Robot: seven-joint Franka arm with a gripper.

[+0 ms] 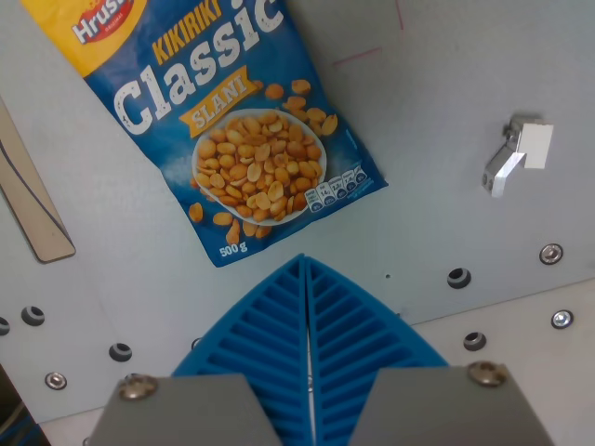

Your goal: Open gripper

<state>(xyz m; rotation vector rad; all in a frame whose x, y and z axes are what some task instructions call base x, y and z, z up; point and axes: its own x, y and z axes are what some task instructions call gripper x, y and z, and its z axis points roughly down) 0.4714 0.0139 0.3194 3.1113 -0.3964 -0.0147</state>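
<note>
Fingers (306,265) blue ribbed, tips pressed tog., nothing held | glossy peanut bag (228,121) flat

Peanut bag (232,121) deep blue, yellow top corner, red logo, white and orange lettering, white bowl of golden peanuts printed, pincer (306,265) bright blue with ribbed fingers, desk (446,74) pale grey, faint pink markings, white clip (517,153)

A pale grey metal table (437,84) is being lit evenly across the frame, with bolts and holes (458,277) (lower right and lower left) being shown along its panel seams.
</note>
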